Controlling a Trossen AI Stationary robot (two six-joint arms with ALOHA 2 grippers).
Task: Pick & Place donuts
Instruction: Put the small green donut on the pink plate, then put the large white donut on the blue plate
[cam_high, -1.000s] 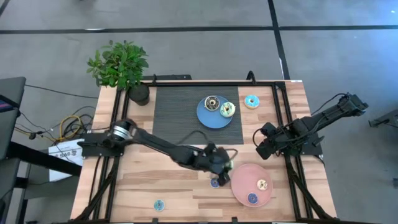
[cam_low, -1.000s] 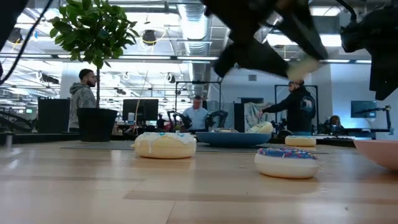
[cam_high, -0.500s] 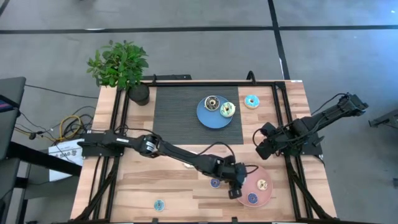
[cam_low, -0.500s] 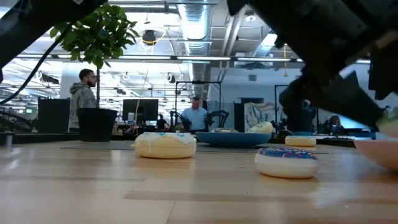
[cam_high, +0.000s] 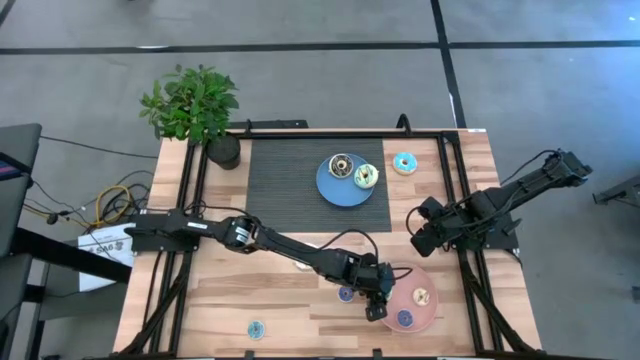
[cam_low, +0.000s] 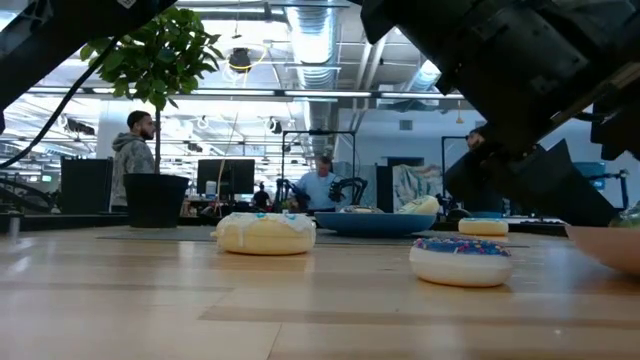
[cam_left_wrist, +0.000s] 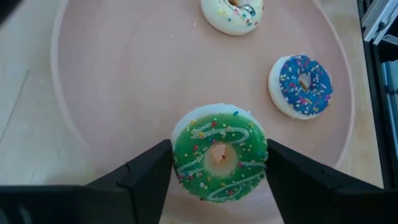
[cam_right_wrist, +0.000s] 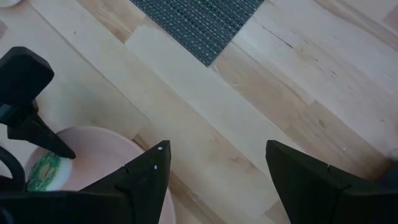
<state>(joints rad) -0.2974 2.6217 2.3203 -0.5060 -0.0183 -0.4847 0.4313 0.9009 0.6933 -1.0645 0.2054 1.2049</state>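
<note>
My left gripper (cam_high: 378, 300) reaches over the near left part of the pink plate (cam_high: 400, 283), with a green-iced donut (cam_left_wrist: 219, 153) between its fingers. A cream donut (cam_left_wrist: 232, 14) and a blue sprinkled donut (cam_left_wrist: 302, 84) lie on the same plate. Another blue donut (cam_high: 346, 294) lies on the wood just left of the plate, and a turquoise one (cam_high: 256, 329) sits near the front edge. My right gripper (cam_high: 420, 235) waits open above the table's right side, holding nothing. My left gripper has the green donut's two opposite outer sides (cam_left_wrist: 177, 155) between its fingers, with no gap showing on either side. The fingers slant down from the table's left. The donut is tilted, icing toward my left gripper, low on the pink plate; whether its underside rests there cannot be told.
A blue plate (cam_high: 335, 190) on the dark mat at the back holds a brown donut (cam_high: 341, 164) and a white-green one (cam_high: 365, 176). A turquoise donut (cam_high: 404, 163) lies right of it. A potted plant (cam_high: 195, 110) stands at the far left corner.
My left gripper has gone toward the table's right and near edge and down, from above the wood to low over the pink plate, carrying the green donut. In the last half second it has hardly moved.
</note>
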